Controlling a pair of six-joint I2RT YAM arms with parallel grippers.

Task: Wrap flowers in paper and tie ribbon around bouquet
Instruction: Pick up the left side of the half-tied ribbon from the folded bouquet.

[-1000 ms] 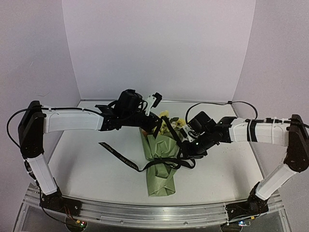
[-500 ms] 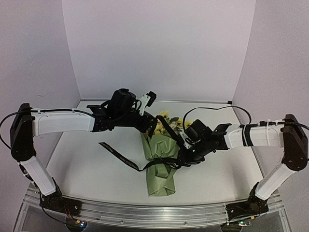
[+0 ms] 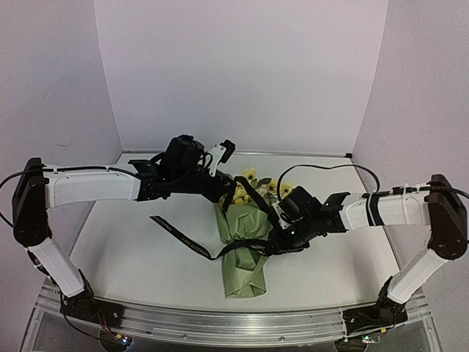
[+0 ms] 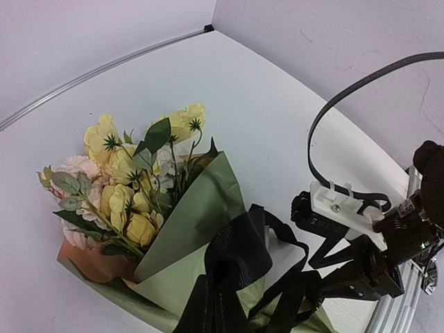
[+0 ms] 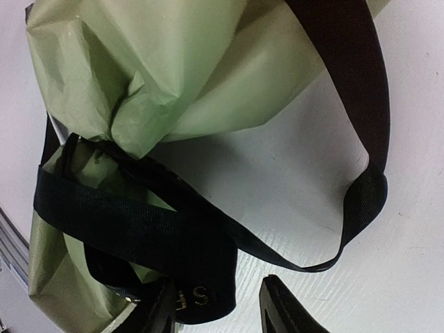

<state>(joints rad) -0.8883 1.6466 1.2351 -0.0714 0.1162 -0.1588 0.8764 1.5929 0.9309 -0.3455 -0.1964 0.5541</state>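
I see the bouquet [image 3: 242, 253] lying mid-table [image 3: 132, 257], yellow blooms far, its olive paper [image 4: 201, 208] cinched by the black ribbon [image 3: 179, 236], whose tail trails left. My left gripper [image 3: 233, 183] is clamped on a raised ribbon strand. The right gripper [image 5: 218, 305] stands parted over a loop.

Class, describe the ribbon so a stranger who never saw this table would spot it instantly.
Start at the white table, then find the olive-green paper bouquet at its centre. The ribbon crosses its waist and trails left across the table: flat, black, with pale lettering, unlike the round, plain cables.
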